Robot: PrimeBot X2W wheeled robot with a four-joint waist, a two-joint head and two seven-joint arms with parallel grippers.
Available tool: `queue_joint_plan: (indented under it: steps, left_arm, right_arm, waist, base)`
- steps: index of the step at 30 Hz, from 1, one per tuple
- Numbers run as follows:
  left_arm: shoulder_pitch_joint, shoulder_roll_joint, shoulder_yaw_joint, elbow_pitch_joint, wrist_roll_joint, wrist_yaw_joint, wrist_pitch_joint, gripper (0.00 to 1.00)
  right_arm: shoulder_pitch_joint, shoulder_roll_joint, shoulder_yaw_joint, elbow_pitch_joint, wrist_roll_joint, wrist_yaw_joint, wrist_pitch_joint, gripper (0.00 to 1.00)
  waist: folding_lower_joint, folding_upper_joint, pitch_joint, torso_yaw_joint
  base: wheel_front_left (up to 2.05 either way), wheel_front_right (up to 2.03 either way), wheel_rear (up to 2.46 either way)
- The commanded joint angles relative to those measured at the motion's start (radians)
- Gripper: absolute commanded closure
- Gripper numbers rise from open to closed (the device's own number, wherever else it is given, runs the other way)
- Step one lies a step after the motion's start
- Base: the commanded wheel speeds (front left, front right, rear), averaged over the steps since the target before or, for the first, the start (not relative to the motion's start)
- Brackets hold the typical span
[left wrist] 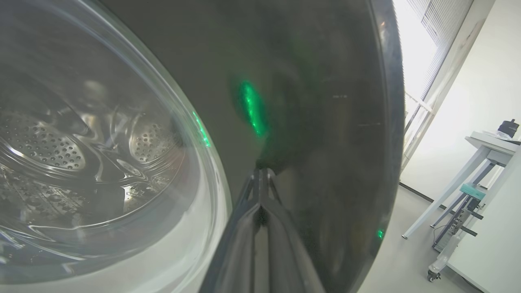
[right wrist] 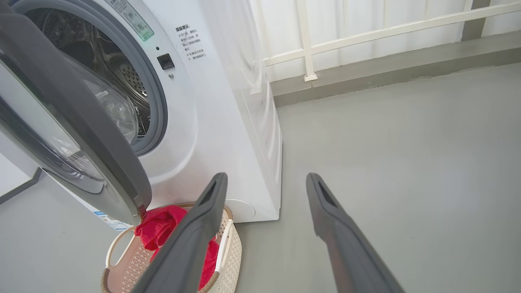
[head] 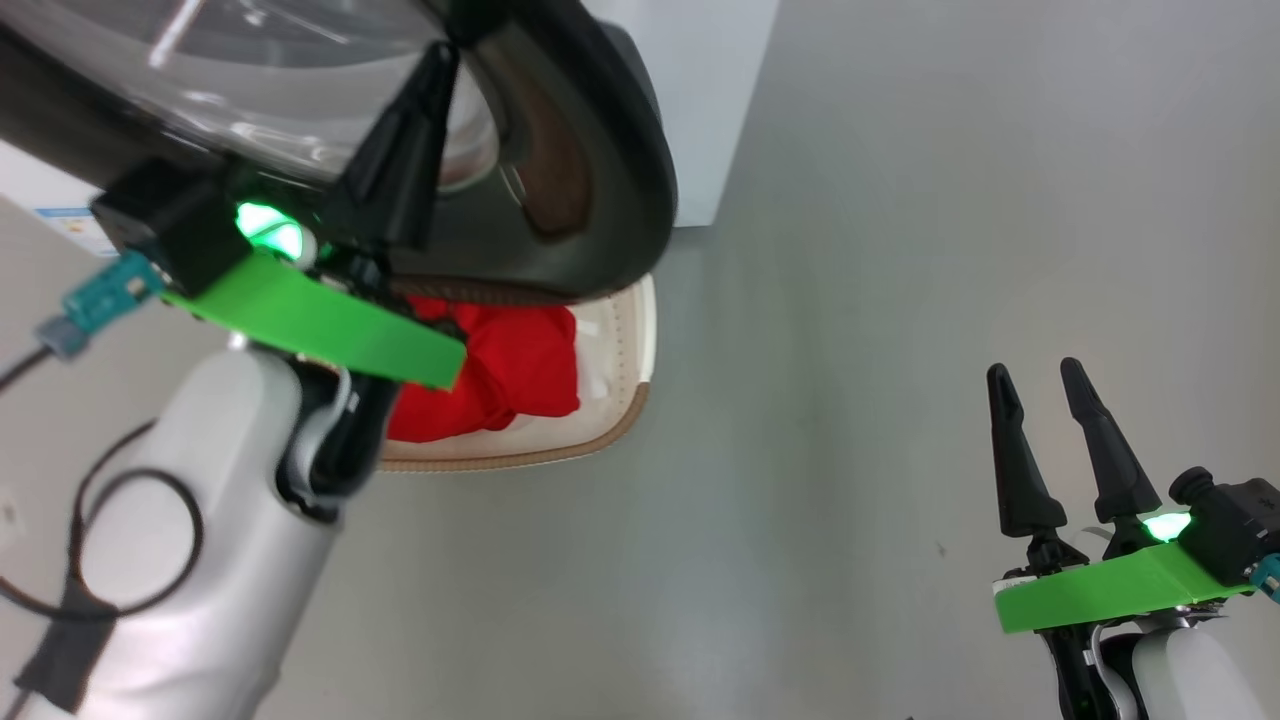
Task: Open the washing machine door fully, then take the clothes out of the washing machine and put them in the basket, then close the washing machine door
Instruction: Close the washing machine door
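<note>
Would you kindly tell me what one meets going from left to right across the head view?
Pale grey left forearm → bright red fabric clothes → right rim of the cream-white perforated plastic basket → right end effector, open.

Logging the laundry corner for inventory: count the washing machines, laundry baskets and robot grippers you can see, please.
White front-loading washing machine: 1
Cream perforated plastic basket with brown rim: 1
Robot grippers with dark fingers: 2 (left gripper, right gripper)
Total: 4

The left gripper [head: 430, 90] seemingly touches the washing machine door [head: 620, 150], above clothes [head: 520, 365] in the basket [head: 625, 340].
</note>
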Motion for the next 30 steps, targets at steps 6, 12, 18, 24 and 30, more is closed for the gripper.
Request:
queue_joint_plan:
  steps: [6,12,18,24,30]
  left_arm:
    - [-0.112,0.037,0.071,0.056,-0.012,-0.006,-0.005,1.00]
    - [-0.151,0.044,0.067,0.119,-0.007,-0.006,-0.005,1.00]
    - [-0.129,0.043,0.064,0.142,-0.008,-0.006,-0.005,1.00]
    - [-0.053,0.033,0.076,0.143,-0.001,-0.006,-0.005,1.00]
    - [0.063,0.020,0.108,0.128,0.028,-0.006,-0.005,1.00]
  right_arm:
    - [-0.019,-0.001,0.033,-0.029,0.016,0.007,-0.006,0.00]
    - [-0.018,-0.001,0.038,-0.030,0.018,0.007,-0.006,0.00]
    - [-0.004,-0.001,0.026,-0.030,0.013,0.007,-0.006,0.00]
    - [0.008,-0.001,0.018,-0.025,-0.004,0.007,-0.006,0.00]
    - [0.023,-0.001,0.007,-0.016,-0.025,0.007,-0.006,0.00]
  waist:
    - [0.0000,0.0000,0.025,-0.063]
    - [0.0000,0.0000,0.019,-0.082]
    - [0.0000,0.0000,0.003,-0.072]
    - [0.0000,0.0000,-0.028,-0.047]
    - [0.0000,0.0000,-0.066,-0.014]
  base:
    - [0.00,0.00,0.00]
    - [0.00,0.00,0.00]
    - [0.00,0.00,0.00]
    - [0.00,0.00,0.00]
    - [0.00,0.00,0.00]
